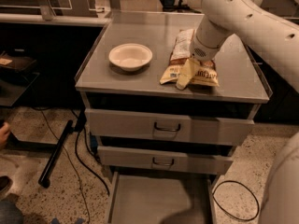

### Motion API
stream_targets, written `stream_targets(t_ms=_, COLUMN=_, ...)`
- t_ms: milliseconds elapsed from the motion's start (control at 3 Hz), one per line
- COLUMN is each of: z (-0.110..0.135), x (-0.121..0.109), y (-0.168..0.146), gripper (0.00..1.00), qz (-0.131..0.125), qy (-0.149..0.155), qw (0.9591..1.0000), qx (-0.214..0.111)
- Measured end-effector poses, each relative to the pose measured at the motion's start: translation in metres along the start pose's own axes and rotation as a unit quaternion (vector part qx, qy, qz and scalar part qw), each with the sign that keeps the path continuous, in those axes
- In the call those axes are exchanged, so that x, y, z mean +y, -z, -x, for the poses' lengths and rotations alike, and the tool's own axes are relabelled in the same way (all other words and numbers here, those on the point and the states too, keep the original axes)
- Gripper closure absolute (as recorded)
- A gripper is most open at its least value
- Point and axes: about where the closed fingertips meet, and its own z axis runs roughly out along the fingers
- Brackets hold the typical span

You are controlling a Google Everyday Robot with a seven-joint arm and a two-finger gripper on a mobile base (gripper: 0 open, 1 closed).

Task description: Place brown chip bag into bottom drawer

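The brown chip bag (181, 45) lies flat on the grey cabinet top (140, 24), right of centre, with its yellow lettered end (207, 76) toward the front edge. My gripper (186, 76) is down on the bag's front end, its white arm coming in from the upper right and covering the bag's middle. The bag rests on the surface. The bottom drawer (154, 197) stands pulled out below, a shallow grey tray with nothing in the part that shows.
An off-white bowl (131, 56) sits on the cabinet top left of the bag. Two upper drawers (168, 127) (163, 161) are closed. A black pole (56, 153) and cables (236, 202) lie on the floor beside the cabinet.
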Motion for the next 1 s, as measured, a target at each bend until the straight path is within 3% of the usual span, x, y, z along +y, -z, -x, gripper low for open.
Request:
stream_targets(t_ms=333, z=0.0, x=0.0, y=0.0, gripper=0.19, qz=0.0, qy=0.0, qw=1.0, qx=0.0)
stream_targets(t_ms=1000, z=0.0, x=0.0, y=-0.0001, gripper=0.66, qz=0.0, qy=0.0, qw=1.0, qx=0.0)
